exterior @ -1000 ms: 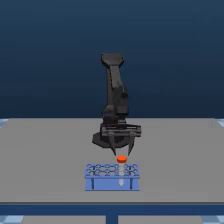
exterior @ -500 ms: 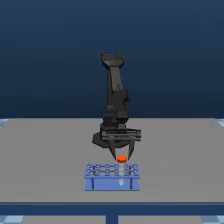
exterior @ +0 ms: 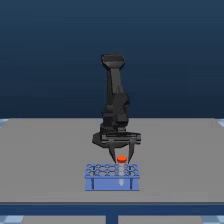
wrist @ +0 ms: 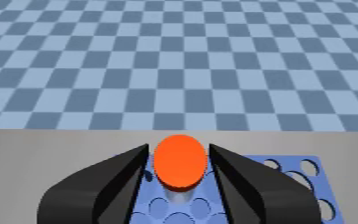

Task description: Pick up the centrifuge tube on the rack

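Now the gripper hangs low at centre frame in the exterior view, its two dark fingers flanking the orange cap of the one centrifuge tube, standing in the single light-blue rack. Only the wrist view shows slim gaps either side of the cap; whether the fingers grip it, I cannot tell.

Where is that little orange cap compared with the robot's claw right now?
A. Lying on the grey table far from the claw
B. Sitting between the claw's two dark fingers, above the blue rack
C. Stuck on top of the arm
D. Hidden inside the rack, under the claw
B: the wrist view shows the orange cap between the two dark fingers of the claw, over the blue rack.
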`<state>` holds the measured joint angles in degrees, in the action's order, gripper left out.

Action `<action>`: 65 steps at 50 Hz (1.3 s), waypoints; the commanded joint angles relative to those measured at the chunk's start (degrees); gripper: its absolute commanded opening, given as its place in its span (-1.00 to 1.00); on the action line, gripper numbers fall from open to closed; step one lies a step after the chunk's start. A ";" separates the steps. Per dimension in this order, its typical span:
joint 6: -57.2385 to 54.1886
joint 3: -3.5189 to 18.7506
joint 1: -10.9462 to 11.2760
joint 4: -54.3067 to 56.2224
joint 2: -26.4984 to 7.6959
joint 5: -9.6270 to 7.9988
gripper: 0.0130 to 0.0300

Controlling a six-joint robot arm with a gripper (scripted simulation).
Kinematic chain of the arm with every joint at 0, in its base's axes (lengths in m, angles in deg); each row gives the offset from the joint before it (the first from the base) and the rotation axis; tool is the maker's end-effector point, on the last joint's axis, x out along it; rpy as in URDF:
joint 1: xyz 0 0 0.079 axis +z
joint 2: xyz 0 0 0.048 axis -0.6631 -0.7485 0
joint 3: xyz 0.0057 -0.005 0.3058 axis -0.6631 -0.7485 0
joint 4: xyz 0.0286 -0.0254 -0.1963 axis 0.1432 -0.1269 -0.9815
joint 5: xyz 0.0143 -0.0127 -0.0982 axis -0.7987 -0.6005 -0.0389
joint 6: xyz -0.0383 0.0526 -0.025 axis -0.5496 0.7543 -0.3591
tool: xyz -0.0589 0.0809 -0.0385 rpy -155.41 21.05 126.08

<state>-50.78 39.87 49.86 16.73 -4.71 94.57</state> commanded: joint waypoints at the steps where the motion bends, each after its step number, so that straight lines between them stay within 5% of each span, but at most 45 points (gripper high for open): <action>1: 0.75 -0.05 0.00 -0.37 -0.10 0.62 1.00; 10: 0.75 -0.05 0.00 -0.37 -0.10 0.62 1.00; 11: 0.75 -0.05 0.00 -0.37 -0.10 0.62 -1.00; 40: 0.27 0.02 -0.02 0.08 0.07 0.35 -1.00; 65: -8.40 1.31 -0.02 8.51 2.54 -2.82 -1.00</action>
<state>-57.52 41.00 49.84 24.13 -2.42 92.55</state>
